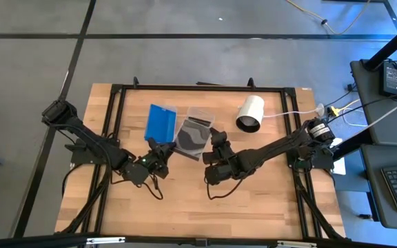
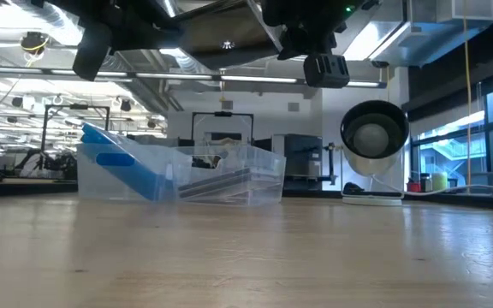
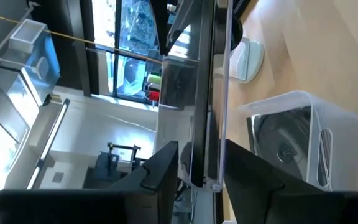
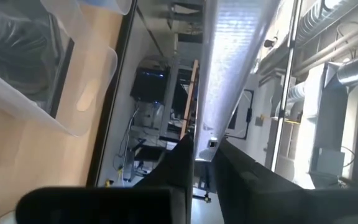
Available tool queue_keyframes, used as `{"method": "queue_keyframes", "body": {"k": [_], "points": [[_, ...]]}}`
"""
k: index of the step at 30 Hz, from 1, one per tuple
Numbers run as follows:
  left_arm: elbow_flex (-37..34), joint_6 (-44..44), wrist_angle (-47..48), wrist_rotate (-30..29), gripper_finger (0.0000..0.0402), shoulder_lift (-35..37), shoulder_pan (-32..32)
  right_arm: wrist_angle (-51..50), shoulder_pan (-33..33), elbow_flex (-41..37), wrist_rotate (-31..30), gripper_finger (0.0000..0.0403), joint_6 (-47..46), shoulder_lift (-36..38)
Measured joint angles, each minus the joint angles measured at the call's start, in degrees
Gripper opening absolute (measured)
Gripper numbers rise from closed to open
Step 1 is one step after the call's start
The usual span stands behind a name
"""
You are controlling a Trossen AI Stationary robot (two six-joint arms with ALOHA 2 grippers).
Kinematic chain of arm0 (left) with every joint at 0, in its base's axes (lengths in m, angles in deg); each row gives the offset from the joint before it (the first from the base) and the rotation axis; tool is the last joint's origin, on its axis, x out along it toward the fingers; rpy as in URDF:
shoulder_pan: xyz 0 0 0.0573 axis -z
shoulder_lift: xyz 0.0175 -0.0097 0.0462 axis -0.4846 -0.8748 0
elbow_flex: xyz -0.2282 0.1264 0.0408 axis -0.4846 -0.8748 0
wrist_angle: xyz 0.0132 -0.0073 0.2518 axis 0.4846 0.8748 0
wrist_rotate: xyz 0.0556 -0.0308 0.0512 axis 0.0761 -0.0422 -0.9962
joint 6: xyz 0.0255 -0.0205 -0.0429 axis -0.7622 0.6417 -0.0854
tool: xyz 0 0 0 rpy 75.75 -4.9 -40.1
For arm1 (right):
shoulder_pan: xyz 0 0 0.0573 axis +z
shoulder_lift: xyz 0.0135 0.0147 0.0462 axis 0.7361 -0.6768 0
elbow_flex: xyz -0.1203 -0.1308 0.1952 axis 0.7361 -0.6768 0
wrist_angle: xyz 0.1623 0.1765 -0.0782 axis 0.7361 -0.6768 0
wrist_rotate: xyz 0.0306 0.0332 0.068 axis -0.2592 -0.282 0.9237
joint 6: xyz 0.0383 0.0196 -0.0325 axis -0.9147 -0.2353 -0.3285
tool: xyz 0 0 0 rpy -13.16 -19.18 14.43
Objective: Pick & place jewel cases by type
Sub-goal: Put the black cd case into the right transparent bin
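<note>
held case: dark jewel case (image 3: 199, 93), pinched on edge in left gripper (image 1: 158, 153), long axis running out past fingers
target: grey-case tub (image 1: 193, 135), just beside, nearer right gripper
right gripper (image 1: 218, 140): clamped on a clear case (image 4: 229, 68)

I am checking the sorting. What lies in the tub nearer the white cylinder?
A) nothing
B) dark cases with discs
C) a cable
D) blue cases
B: in the high view the tub beside the white cylinder holds dark cases.
</note>
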Motion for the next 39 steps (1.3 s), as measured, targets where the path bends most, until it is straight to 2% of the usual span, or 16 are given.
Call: {"method": "queue_keyframes", "body": {"k": [10,15,18,21,27,31,35,39], "points": [[0.00,-0.61,0.00,-0.33,0.0034,0.00,0.97,0.02,-0.02,0.00,0.64,0.0052,-0.46,0.00],[0.00,-1.68,-0.33,-0.80,0.0034,0.00,1.63,-0.01,0.01,0.00,1.97,0.0052,-0.39,0.00],[0.00,-1.66,-0.37,-0.74,0.0048,0.00,1.75,0.01,0.00,0.00,2.62,0.0056,-0.13,0.00],[0.00,-1.35,-0.46,-0.32,0.0051,0.00,1.77,0.09,0.00,0.00,2.58,0.0081,0.25,0.01],[0.00,-1.38,-0.46,0.19,0.0032,0.00,1.77,0.49,0.22,0.00,2.60,0.0175,0.03,0.02],[0.00,-0.83,-0.45,0.66,0.0032,0.00,1.77,0.71,1.30,0.00,2.47,0.0220,-2.52,0.12],[0.00,0.09,-0.48,0.72,0.0037,0.00,1.84,-1.05,3.55,0.00,1.44,0.0234,-6.01,1.19],[0.00,1.30,-0.28,1.12,0.0032,0.00,1.81,-5.71,6.22,-0.01,1.13,0.0233,-13.70,3.64]]}}
